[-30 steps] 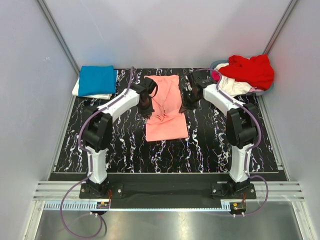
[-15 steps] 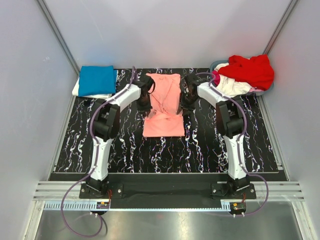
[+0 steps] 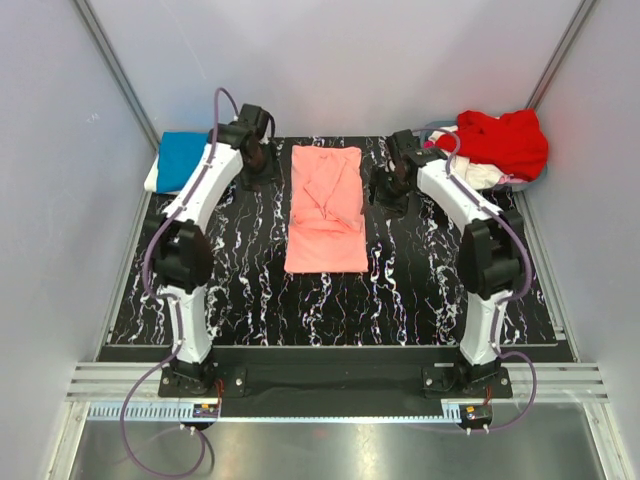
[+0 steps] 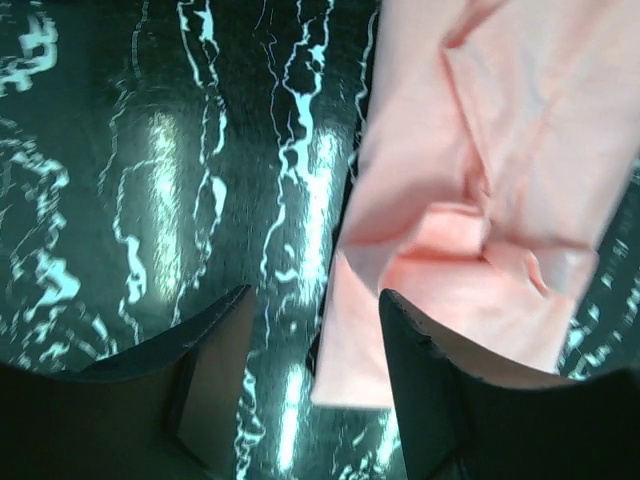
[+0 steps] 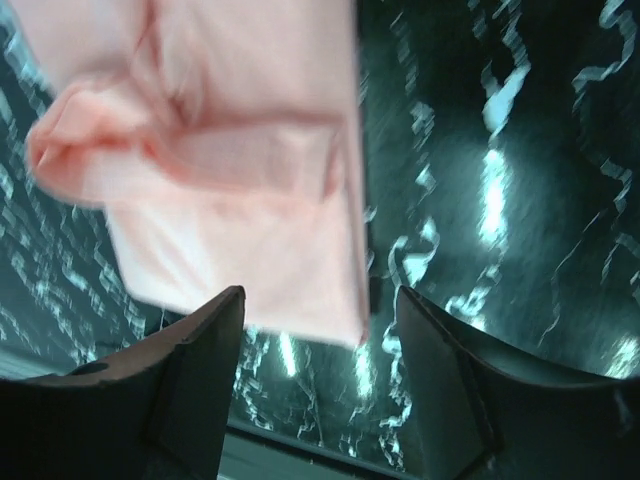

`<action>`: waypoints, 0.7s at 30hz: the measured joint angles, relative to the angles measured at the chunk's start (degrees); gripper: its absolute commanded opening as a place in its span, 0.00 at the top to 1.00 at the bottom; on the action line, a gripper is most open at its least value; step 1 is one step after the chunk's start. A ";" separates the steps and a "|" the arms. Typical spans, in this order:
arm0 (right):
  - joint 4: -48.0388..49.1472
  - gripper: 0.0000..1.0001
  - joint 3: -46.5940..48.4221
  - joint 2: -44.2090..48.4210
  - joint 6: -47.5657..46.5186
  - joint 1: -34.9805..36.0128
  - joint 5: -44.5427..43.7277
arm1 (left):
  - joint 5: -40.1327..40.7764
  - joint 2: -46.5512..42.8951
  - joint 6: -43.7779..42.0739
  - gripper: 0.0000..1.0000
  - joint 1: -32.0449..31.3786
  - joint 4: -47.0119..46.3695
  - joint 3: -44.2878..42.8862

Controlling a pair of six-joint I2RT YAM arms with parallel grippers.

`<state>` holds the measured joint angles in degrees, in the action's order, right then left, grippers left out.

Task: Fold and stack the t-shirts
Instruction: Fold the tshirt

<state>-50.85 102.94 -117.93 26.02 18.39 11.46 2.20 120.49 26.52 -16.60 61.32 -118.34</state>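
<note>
Top overhead; wrists close, downward; all share shirt (image 3: 325, 205).

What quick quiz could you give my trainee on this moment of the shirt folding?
1. True or false: the left hand and the right hand are both open and hold nothing.
2. Where does the folded blue t-shirt lie? A, far left corner. B, far right corner. C, near edge.
3. Fill in: the salmon-pink t-shirt lies in the middle of the table, and the red t-shirt tops a heap at the far ___ corner.

Key: 1 true; 2 A; 3 right.
</note>
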 measured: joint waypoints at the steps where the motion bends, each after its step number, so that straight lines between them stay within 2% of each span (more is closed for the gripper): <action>1: 0.31 0.32 -2.58 2.91 0.22 0.81 -0.07 | 0.13 -2.43 0.00 0.42 -0.11 0.15 1.03; 4: 1.68 0.35 -6.34 8.55 0.63 5.20 0.00 | 1.49 -13.20 -0.24 0.39 -0.44 -0.07 8.72; 6: 2.99 0.38 -6.32 9.16 0.85 9.90 0.02 | 3.63 -22.67 -0.66 0.38 -0.74 -2.40 17.84; 11: 3.80 0.43 -3.76 3.56 1.95 18.43 0.00 | 9.86 -41.20 -0.66 0.40 -0.66 -5.25 40.46; 16: 2.86 0.44 1.36 -5.51 2.71 18.25 -1.36 | 16.55 -46.18 -1.22 0.35 -0.59 -5.46 54.69; 21: -0.22 0.44 10.38 -13.53 2.60 17.44 -3.87 | 17.75 -49.18 -1.60 0.36 -0.59 -6.10 57.79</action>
<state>-51.07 113.32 -131.46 28.62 35.83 7.60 19.94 71.31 24.93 -17.19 55.22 -60.55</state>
